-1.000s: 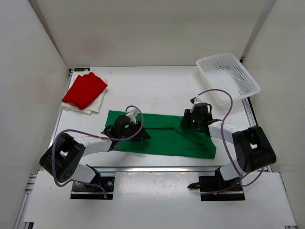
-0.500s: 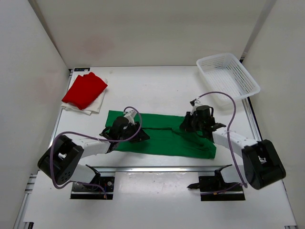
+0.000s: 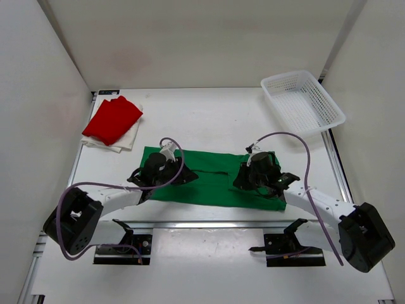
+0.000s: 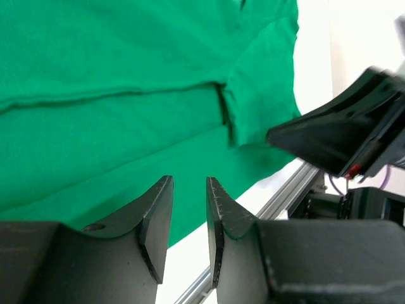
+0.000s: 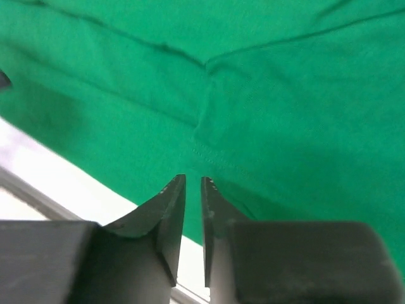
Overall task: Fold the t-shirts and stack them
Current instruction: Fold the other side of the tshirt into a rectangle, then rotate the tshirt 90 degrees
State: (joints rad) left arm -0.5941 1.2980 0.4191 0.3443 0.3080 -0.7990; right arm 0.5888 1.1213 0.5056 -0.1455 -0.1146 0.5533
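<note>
A green t-shirt (image 3: 215,185) lies flat across the middle of the table, folded into a long band with a sleeve seam showing (image 4: 126,63) (image 5: 285,95). My left gripper (image 3: 185,178) (image 4: 190,180) hovers low over its left part, open, with nothing between the fingers. My right gripper (image 3: 240,180) (image 5: 193,178) hangs over the shirt's right part near the front hem. Its jaws stand a narrow gap apart and hold no cloth. At the back left, a folded red t-shirt (image 3: 112,118) rests on a white t-shirt (image 3: 130,140).
A white mesh basket (image 3: 302,101) stands at the back right corner. The metal rail of the table's near edge (image 3: 209,223) runs just in front of the green shirt. White walls close in the left, back and right sides.
The right gripper has come nearer over the green shirt, and its jaws have narrowed. The left gripper has risen slightly. The fold on the shirt's right part has been drawn toward the front.
</note>
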